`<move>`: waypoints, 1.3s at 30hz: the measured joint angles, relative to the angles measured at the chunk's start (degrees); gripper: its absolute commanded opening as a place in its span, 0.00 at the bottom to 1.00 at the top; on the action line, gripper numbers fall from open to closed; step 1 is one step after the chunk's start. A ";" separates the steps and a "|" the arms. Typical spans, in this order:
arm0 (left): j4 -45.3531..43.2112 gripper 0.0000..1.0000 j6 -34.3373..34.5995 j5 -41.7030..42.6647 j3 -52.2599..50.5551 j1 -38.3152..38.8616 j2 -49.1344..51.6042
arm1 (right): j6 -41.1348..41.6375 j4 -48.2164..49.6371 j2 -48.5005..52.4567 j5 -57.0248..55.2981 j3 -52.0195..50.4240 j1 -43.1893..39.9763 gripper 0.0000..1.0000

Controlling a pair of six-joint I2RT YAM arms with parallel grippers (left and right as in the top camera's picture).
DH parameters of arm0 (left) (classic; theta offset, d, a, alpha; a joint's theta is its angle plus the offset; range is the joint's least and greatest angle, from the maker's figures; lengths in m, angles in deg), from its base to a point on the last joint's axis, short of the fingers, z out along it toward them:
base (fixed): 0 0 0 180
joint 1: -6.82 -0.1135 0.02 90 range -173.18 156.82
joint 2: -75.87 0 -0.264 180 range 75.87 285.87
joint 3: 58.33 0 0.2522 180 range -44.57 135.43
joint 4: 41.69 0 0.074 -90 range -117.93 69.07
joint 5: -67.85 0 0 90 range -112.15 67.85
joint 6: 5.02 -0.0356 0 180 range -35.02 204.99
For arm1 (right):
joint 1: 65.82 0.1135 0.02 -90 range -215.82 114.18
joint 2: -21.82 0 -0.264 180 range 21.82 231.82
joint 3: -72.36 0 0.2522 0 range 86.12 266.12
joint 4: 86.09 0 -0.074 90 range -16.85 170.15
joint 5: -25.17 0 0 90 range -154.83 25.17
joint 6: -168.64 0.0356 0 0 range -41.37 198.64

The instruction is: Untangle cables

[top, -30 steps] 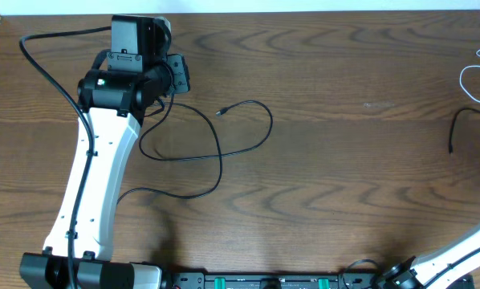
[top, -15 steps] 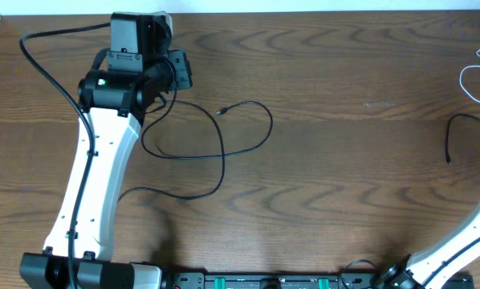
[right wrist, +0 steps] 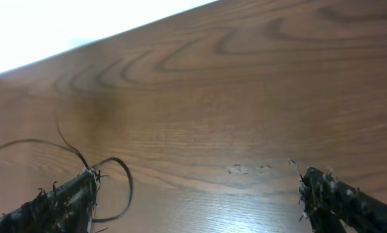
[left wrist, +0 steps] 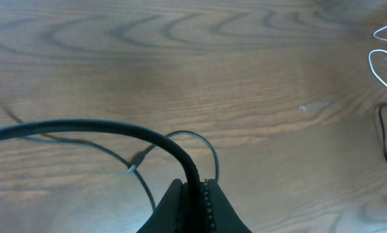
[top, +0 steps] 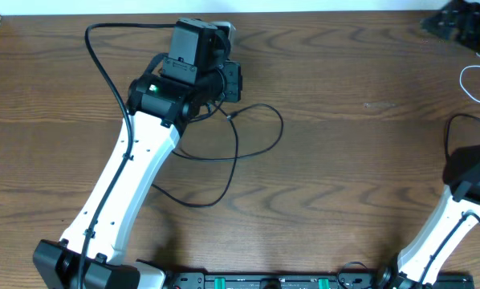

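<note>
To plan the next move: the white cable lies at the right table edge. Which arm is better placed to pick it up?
Right. The right gripper is open and empty; the right arm stands near the white cable. The left gripper is shut on the black cable, far across the table.

Dark wood-grain table, bright white strip along its far edge

left arm over black cable | white cable far right | grip unclear
</note>
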 measured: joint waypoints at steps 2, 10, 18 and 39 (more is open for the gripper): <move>1.38 0.40 0.39 0.00 0.00 0.31 0.00 | -0.07 -0.04 0.00 -1.09 0.00 1.60 0.99; 6.03 0.54 1.29 -2.03 0.00 0.42 0.00 | -0.22 -0.11 0.00 -2.82 0.00 5.75 0.99; 7.85 0.61 1.38 -7.52 0.00 -0.48 -2.38 | -0.24 0.68 0.00 -3.78 -0.26 13.44 0.99; 19.85 0.65 8.63 -13.84 0.00 -27.54 -11.32 | -9.07 16.76 -0.02 -14.97 -23.32 45.59 0.97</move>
